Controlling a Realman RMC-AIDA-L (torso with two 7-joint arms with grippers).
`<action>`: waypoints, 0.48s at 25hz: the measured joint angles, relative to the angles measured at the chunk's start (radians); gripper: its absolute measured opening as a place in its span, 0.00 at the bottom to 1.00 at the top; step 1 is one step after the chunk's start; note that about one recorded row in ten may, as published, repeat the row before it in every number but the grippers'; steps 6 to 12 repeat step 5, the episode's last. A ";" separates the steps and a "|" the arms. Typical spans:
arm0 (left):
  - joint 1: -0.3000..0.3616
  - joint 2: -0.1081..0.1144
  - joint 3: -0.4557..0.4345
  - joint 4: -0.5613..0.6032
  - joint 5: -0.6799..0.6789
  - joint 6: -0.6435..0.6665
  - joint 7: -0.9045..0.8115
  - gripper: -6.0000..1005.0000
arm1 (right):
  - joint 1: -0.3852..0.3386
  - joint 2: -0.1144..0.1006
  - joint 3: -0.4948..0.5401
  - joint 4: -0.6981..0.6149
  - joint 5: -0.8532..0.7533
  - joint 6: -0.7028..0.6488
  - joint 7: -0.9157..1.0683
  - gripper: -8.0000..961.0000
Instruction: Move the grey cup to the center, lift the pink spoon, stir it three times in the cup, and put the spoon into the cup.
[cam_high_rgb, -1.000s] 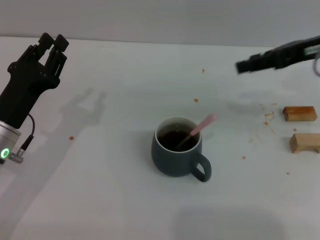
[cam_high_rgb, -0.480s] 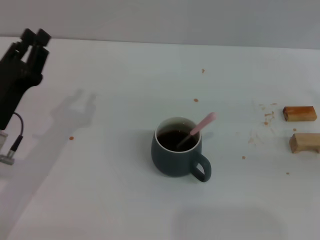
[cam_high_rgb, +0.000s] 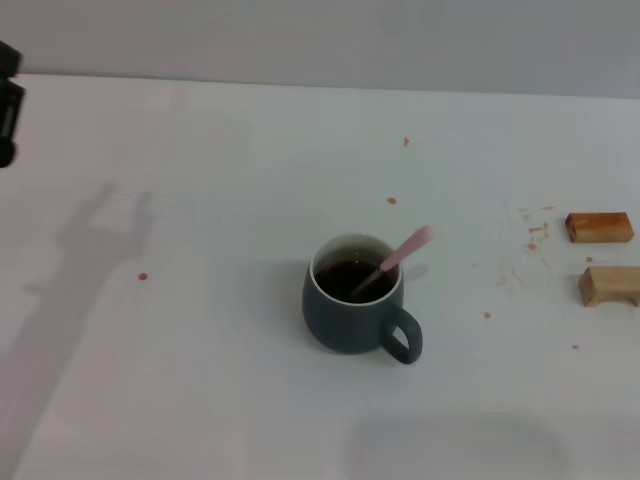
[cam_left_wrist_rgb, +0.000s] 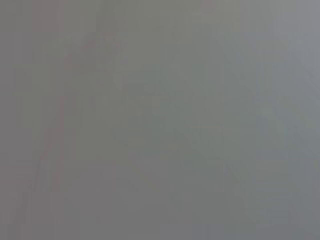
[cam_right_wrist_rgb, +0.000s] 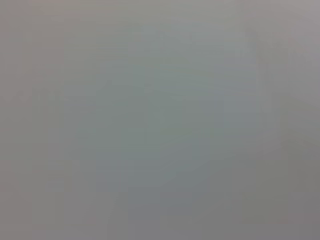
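Note:
The grey cup (cam_high_rgb: 345, 322) stands upright near the middle of the white table (cam_high_rgb: 200, 380) in the head view, with its loop handle toward the front right and dark brown liquid inside. The pink spoon (cam_high_rgb: 407, 247) rests in the cup. Its pale pink handle leans over the rim toward the back right and its bowl is hidden in the liquid. Only a black sliver of my left gripper (cam_high_rgb: 6, 100) shows at the far left edge, well away from the cup. My right gripper is out of view. Both wrist views show only a plain grey surface.
Two small tan wooden blocks (cam_high_rgb: 599, 227) (cam_high_rgb: 610, 285) lie at the right edge of the table. Crumbs (cam_high_rgb: 535, 235) and small orange specks are scattered between them and the cup. The left arm's shadow falls on the table at the left.
Both arms have drawn back: the right gripper left the view at the upper right, and the left gripper moved out to the left edge. The cup and spoon have not moved.

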 joint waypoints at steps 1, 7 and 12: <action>0.012 -0.004 -0.020 -0.007 -0.001 0.000 0.024 0.43 | 0.000 0.000 0.000 0.000 0.000 0.000 0.000 0.62; 0.033 -0.006 -0.041 -0.006 -0.002 -0.005 0.056 0.43 | 0.012 -0.002 0.037 0.053 0.018 0.008 -0.069 0.62; 0.033 -0.006 -0.041 -0.006 -0.002 -0.005 0.056 0.43 | 0.012 -0.002 0.037 0.053 0.018 0.008 -0.069 0.62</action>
